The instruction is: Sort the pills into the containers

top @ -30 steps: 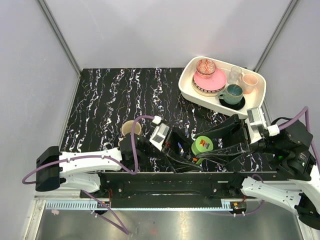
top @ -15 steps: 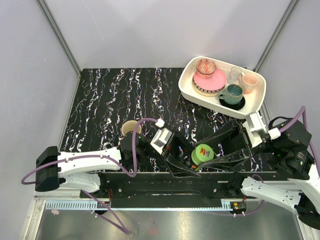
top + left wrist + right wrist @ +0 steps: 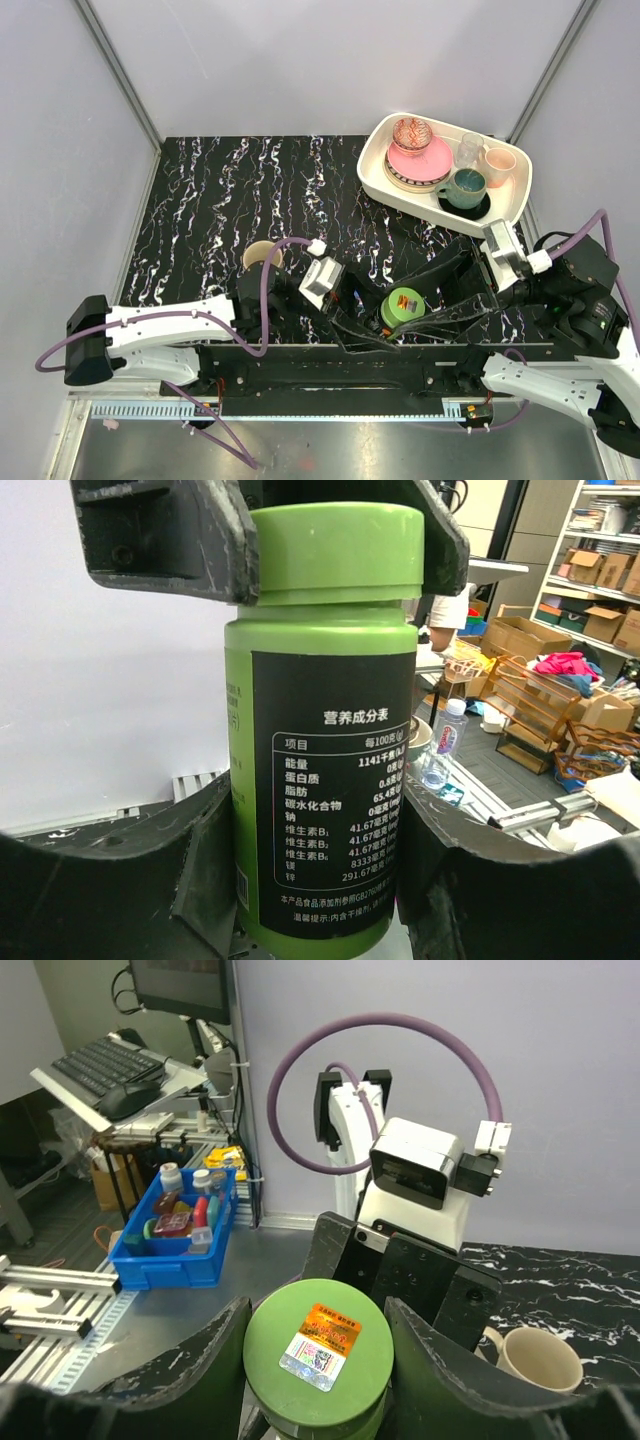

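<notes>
Closest in, the left gripper (image 3: 315,880) was clamped round the lower body of the green pill bottle (image 3: 320,740), one dark finger (image 3: 150,880) pressed to each side of the label. The bottle stood upright between the two hands, lifted off the marble-patterned table (image 3: 220,190). Directly above the left gripper's hold, the right gripper (image 3: 320,1360) came in from the opposite side and was closed on the bottle's cap (image 3: 320,1345), its jaws hugging the rim. A beige mug (image 3: 262,256) sat on the table near the left wrist, on the side away from the right gripper. Farther off, well beyond the right gripper, a white tray (image 3: 375,165) held crockery.
</notes>
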`<state>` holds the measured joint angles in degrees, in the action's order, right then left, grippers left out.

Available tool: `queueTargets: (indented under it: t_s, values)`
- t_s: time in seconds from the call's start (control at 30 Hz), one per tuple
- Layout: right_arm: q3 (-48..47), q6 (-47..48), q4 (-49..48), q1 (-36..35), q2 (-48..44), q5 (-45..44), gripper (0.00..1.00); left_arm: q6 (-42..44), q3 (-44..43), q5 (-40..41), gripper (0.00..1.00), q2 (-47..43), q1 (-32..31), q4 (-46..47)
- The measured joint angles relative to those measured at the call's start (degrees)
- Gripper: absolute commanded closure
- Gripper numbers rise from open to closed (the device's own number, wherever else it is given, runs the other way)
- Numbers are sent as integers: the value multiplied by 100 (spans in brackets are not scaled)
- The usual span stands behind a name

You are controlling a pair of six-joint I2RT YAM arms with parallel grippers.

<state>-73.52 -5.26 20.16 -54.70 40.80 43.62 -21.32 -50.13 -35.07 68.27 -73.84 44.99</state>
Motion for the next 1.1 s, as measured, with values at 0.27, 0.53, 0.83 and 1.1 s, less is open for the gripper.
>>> queueTargets:
  t_s: [0.27, 0.53, 0.83, 1.1]
  values:
    - [4, 125, 57, 0, -13, -662, 100, -7, 103, 610, 100, -129, 4, -33]
    - [-20, 44, 192, 0, -13, -1198, 100, 240, 114, 1064, 100, -181, 7, -219]
    - [-450, -83, 866, -4, 404, -2354, 100, 1071, 111, 2135, 100, -461, 66, -1043]
    - [-765, -520, 1189, -7, 848, -3713, 100, 1832, 85, 3268, 100, -520, 151, -1375]
